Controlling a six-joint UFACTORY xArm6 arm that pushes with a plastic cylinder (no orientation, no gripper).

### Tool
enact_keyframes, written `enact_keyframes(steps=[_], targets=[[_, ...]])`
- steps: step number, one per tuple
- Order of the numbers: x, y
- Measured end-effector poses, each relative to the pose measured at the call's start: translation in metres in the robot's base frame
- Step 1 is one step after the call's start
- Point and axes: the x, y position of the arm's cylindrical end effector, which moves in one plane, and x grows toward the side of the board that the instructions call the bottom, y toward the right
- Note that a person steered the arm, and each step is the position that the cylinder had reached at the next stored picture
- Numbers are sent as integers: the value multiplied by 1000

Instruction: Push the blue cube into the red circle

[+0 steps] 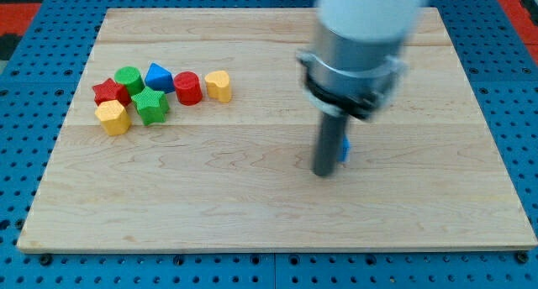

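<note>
The blue cube (345, 148) lies right of the board's middle, mostly hidden behind my rod; only a thin blue sliver shows. My tip (323, 173) rests on the board just left of and slightly below the cube, touching or nearly touching it. The red circle (187, 88) is a red cylinder in the cluster at the view's upper left, far to the left of the cube and my tip.
The cluster at upper left also holds a red star (109, 92), a green cylinder (129, 78), a blue triangular block (159, 76), a green star (150, 104), a yellow hexagon (112, 118) and a yellow block (218, 86). The wooden board (252, 205) lies on a blue pegboard.
</note>
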Motion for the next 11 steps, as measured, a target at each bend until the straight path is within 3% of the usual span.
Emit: enact_keyframes(steps=[1,2,3,4,5,6,8,9,10,11], targets=[[-35,-43],[0,-62],[24,15],[16,92],[-34,33],[-77,-64],[-18,16],[-33,-49],[-76,-104],[-78,-111]])
